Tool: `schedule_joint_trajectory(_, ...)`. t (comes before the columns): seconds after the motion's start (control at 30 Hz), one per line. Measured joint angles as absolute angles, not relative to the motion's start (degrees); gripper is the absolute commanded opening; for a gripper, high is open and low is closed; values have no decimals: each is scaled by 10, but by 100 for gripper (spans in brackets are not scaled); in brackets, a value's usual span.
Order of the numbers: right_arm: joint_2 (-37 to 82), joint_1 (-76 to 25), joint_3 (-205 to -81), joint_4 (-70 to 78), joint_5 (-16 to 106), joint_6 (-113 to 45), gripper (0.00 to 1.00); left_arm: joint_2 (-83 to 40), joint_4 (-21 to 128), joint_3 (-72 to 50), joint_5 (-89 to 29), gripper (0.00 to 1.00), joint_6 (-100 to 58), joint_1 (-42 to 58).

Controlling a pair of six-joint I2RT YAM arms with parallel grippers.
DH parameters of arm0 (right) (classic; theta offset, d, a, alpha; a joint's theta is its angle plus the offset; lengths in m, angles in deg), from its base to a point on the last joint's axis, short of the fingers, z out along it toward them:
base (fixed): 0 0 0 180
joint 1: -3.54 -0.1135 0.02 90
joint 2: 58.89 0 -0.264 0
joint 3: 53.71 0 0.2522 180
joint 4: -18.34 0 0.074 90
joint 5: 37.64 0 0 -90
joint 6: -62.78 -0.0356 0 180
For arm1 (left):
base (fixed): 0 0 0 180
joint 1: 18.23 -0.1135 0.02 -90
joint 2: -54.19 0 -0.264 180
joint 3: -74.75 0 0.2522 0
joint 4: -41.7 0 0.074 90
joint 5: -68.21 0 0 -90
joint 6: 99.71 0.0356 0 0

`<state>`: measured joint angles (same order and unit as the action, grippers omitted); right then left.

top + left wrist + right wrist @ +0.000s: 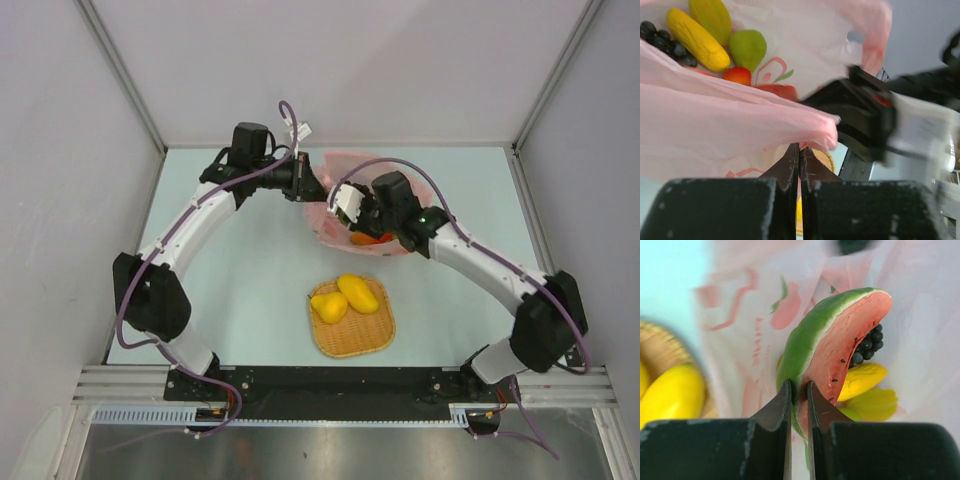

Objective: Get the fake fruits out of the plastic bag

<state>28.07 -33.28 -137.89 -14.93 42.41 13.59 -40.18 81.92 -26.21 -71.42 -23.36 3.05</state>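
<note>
From above, my left tool (305,187) reaches the near-left rim of the pink plastic bag (345,163), which lies at the far middle of the pale blue desk (250,260). My right tool (362,232) dips into the bag's mouth from the right, and I cannot see how its jaws stand from here. Nearer my bases and apart from the bag, a woven tray (385,342) carries a lemon (329,307) and a mango (358,293) side by side.

From my left wrist, the left tool is pinched narrow on a fold of the bag's thin film, its fingers (790,167) nearly meeting. Beyond the raised rim, inside the bag, lie a grape bunch (662,42), a banana (697,40), a yellow-green fruit (715,15), a green pear (747,47), a red-orange fruit (738,75) and part of the watermelon slice (780,91). My right arm (860,120) shows black and blurred on the right.

From my right wrist, the right tool is closed narrow on the rind edge of the watermelon slice, which rises upright from between the fingers inside the bag. The grape bunch, banana and yellow-green fruit sit just behind it. The tray is a blur at the left edge.
</note>
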Motion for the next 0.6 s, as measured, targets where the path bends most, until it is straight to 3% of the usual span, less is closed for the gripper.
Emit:
schedule_joint_trajectory(0.23,84,-390,-1289,-203,433,173,0,-424,810,-296,-709,0,-238,30)
schedule_joint_trajectory(0.4,-58,-516,-1164,-217,452,218,0,-425,808,-296,-704,0,-238,30)
schedule_joint_trajectory(0.6,-93,-592,-1016,-216,507,271,0,-424,803,-290,-699,0,-237,30)
